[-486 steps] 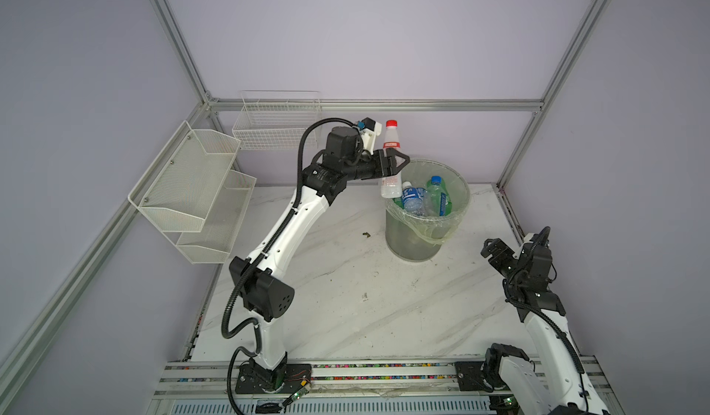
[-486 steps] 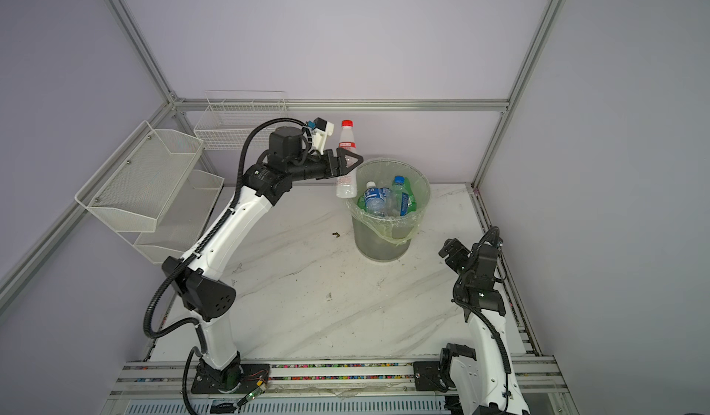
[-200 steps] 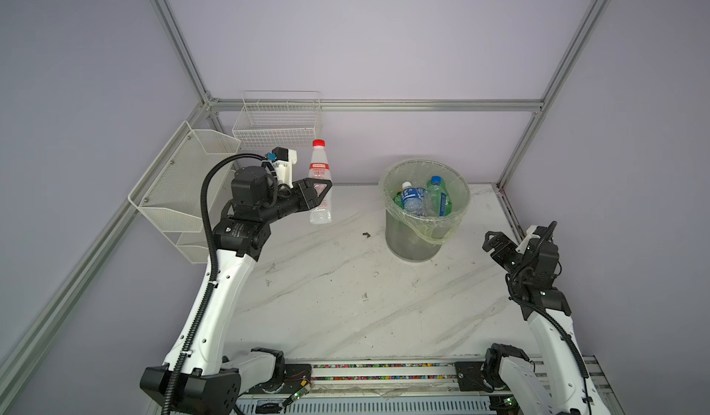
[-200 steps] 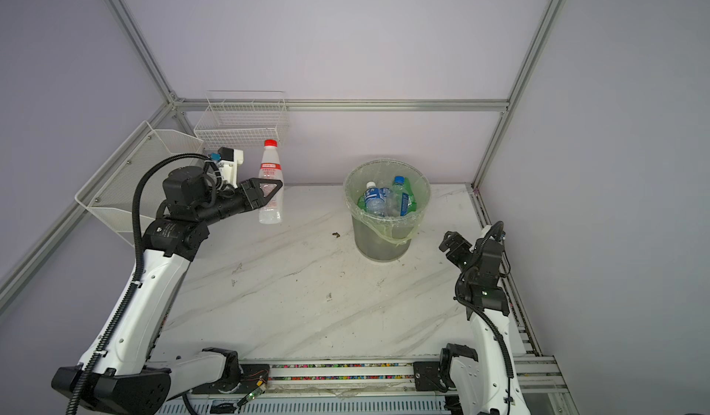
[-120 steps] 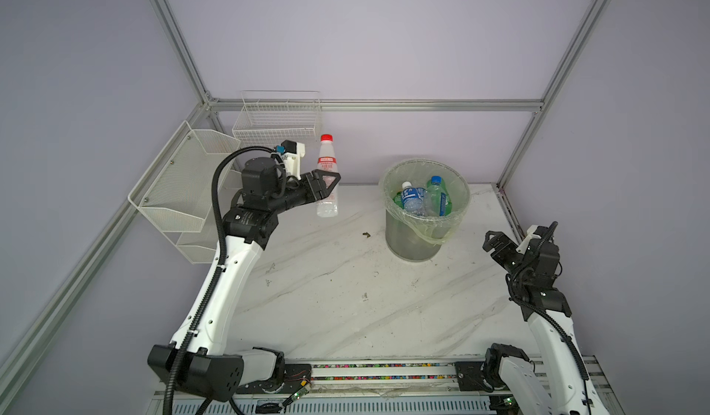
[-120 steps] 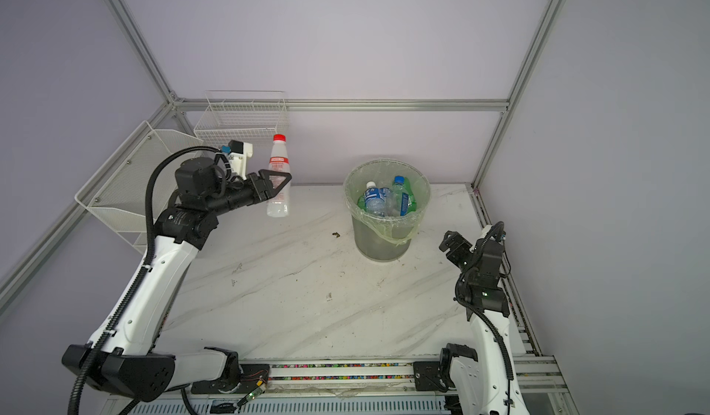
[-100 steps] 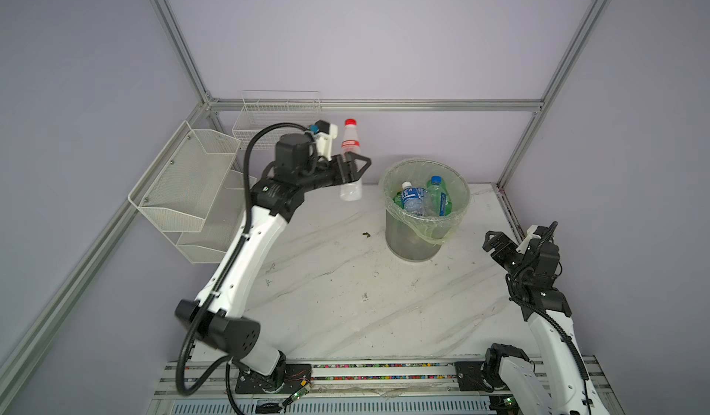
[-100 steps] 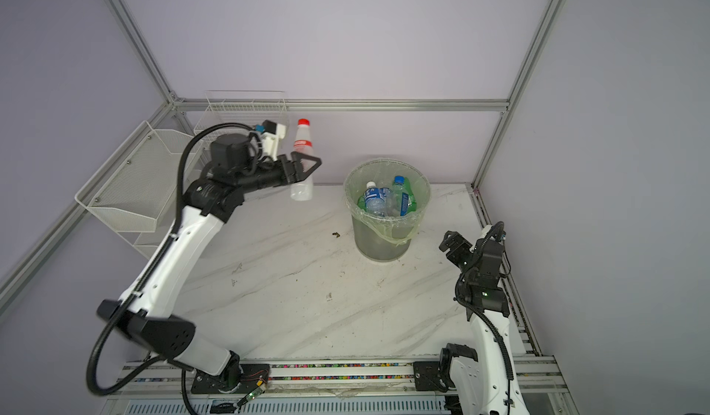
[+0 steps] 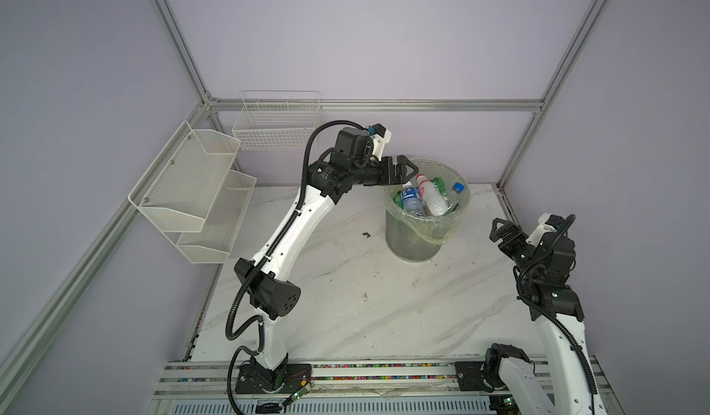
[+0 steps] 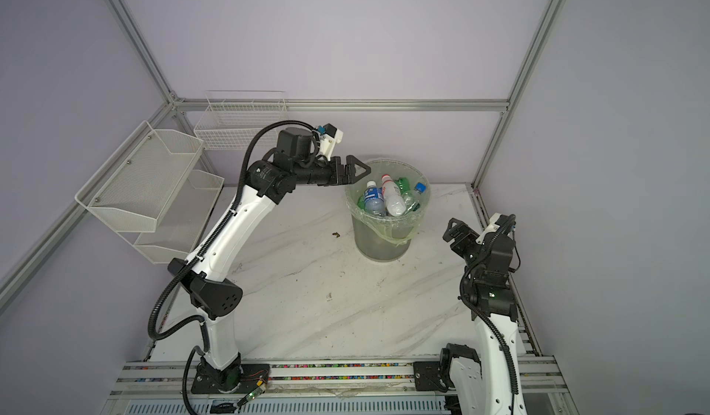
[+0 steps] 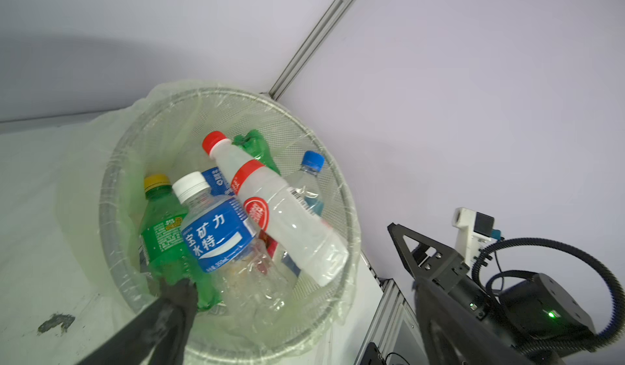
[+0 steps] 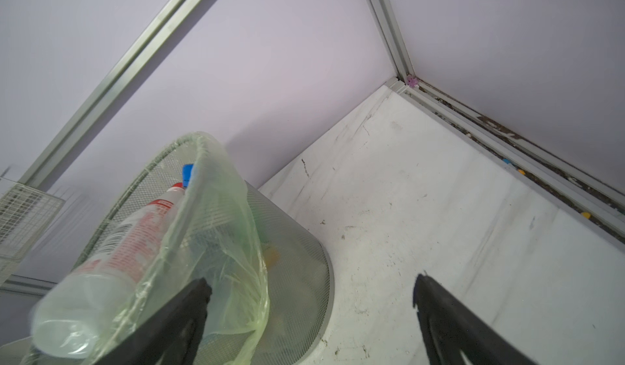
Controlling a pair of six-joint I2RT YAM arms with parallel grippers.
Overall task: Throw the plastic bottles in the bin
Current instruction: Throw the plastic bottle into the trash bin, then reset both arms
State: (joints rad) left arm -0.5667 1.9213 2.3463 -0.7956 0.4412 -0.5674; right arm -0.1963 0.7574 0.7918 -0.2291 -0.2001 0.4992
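Marble worktop [image 9: 345, 317] | bin [image 9: 407, 244] is set near far right corner; plastic bottles [image 9: 432, 199] are piled inside | left gripper [image 9: 407, 169], above rim, and right gripper [image 9: 498, 229] are spread, empty | bottles are judged light, crushable, slick; best gripped mid-body

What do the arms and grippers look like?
The left arm and right arm are white with black joint housings. A black ribbed hose runs along each. The left gripper and right gripper are black, with hollow triangular fingers. Each wrist carries a white camera mount with a blue connector. A green light glows on the right arm.
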